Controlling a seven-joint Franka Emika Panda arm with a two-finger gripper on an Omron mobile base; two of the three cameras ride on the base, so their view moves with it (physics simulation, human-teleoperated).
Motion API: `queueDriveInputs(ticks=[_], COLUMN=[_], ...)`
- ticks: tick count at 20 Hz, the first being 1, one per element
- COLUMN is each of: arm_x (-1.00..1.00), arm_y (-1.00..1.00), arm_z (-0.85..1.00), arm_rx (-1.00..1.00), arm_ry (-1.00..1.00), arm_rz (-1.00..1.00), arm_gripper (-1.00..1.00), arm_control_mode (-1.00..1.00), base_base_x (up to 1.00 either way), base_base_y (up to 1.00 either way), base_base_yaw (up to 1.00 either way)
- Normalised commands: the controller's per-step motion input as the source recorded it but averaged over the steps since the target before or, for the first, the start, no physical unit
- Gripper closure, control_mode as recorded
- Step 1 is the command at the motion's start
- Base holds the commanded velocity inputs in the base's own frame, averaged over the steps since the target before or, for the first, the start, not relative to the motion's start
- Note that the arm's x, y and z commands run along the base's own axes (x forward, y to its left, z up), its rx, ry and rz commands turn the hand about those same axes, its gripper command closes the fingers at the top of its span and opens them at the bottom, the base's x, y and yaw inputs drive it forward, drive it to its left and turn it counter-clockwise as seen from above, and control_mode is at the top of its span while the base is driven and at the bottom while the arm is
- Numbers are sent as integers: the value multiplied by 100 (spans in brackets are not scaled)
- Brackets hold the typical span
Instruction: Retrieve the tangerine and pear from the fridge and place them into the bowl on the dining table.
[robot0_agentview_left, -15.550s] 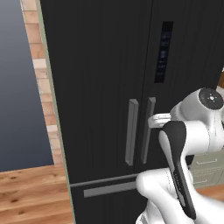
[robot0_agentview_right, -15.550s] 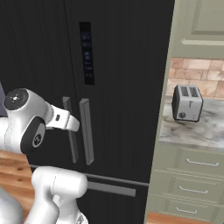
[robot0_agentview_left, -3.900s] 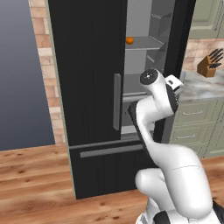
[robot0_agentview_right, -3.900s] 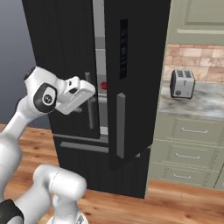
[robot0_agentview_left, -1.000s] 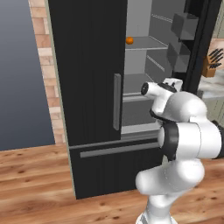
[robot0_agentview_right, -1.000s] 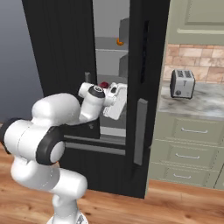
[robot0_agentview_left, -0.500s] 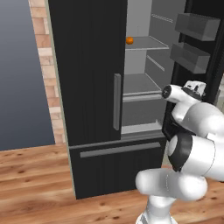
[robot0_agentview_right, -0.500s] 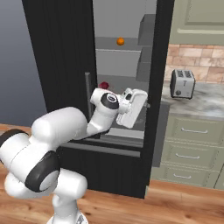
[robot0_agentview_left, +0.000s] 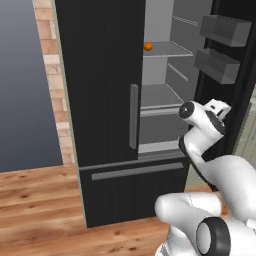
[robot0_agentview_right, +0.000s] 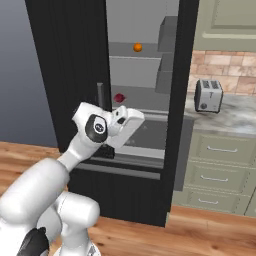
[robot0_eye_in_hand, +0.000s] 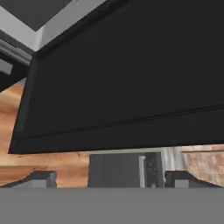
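The white arm's hand with its two small dark fingers (robot0_eye_in_hand: 111, 178) sits just in front of the open right-hand door of the tall black French-door fridge (robot0_agentview_left: 102, 90), at the height of the lower shelves. In the hand view the finger tips (robot0_eye_in_hand: 40, 178) stand far apart at the two lower corners, with nothing between them; a flat, matte black door face tilts across most of that picture, above a strip of wood-plank floor (robot0_agentview_left: 35, 200).

The fridge's left door is shut, smooth and black, with a long grey vertical handle (robot0_agentview_left: 133, 116); a grey bar handle crosses the bottom drawer below it. The right door (robot0_agentview_right: 181, 90) is swung wide open, carrying boxy dark grey bins (robot0_agentview_left: 224, 30) on its inner side. The interior is pale grey, with flat shelves and ribbed side walls.

On a middle shelf, just behind the hand in the right base view, rests the small dark red roundish pear (robot0_agentview_right: 119, 98), matte and apart from the fingers. Higher and farther back, on the upper shelf, sits the small bright orange ball-shaped tangerine (robot0_agentview_right: 137, 47), smooth and evenly coloured, alone near the shelf's left side.

To the right of the fridge, a silver toaster (robot0_agentview_right: 208, 95) stands on a grey-veined marble bench (robot0_agentview_right: 235, 117) over sage green drawers, with brick tile behind.
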Motion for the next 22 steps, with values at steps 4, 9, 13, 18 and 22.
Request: queueDriveInputs(ticks=[4, 9, 13, 18, 22], arm_x=[-34, -4, -7, -14, -19], arm_y=[91, 63, 59, 53, 54], arm_z=[49, 58, 27, 5, 0], arm_rx=[55, 60, 46, 32, 25], arm_ry=[-24, -27, -21, -17, -33], arm_rz=[0, 0, 2, 5, 2], arm_gripper=[-100, -100, -100, -100, -100], arm_control_mode=[-100, -100, -100, -100, -100], base_base_x=[0, 0, 0, 0, 0], base_base_y=[0, 0, 0, 0, 0], base_base_yaw=[0, 0, 0, 0, 0])
